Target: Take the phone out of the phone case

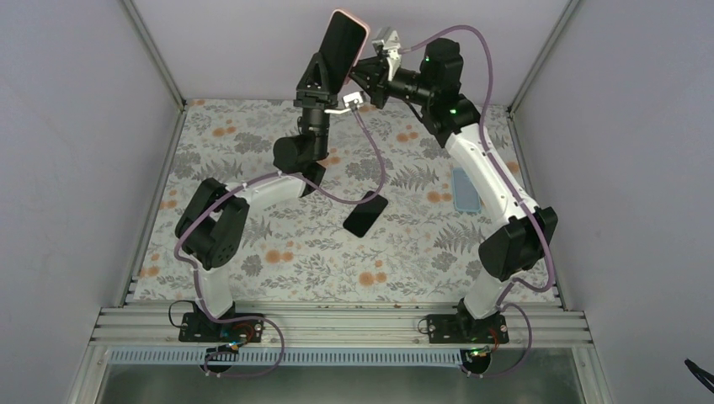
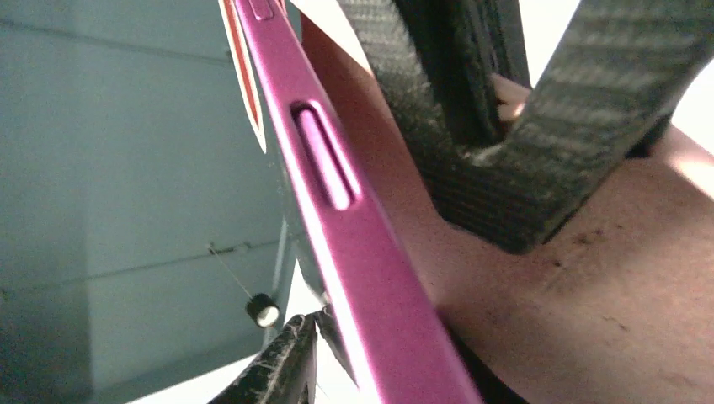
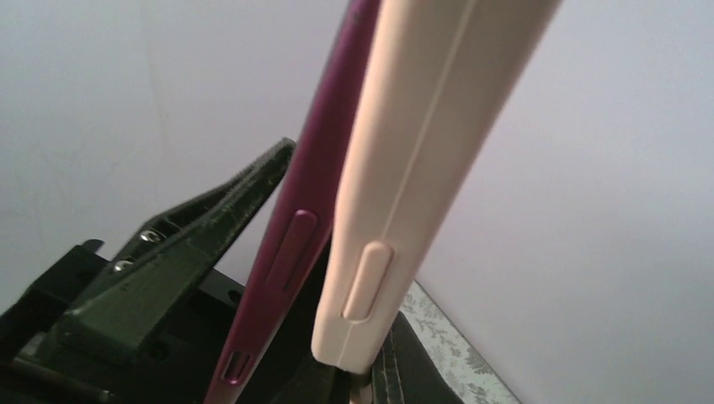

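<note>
Phone (image 3: 316,202) between left fingers (image 2: 282,366), phone case (image 3: 412,168) pinched in right fingers (image 2: 581,109)

Magenta phone (image 3: 307,202) (dark screen), aloft, edge out of cream case (image 3: 404,168)

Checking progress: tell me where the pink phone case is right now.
Top view, upper centre: the pink phone case is up in the air, between the left claw at its lower left and the right claw on its right.
</note>
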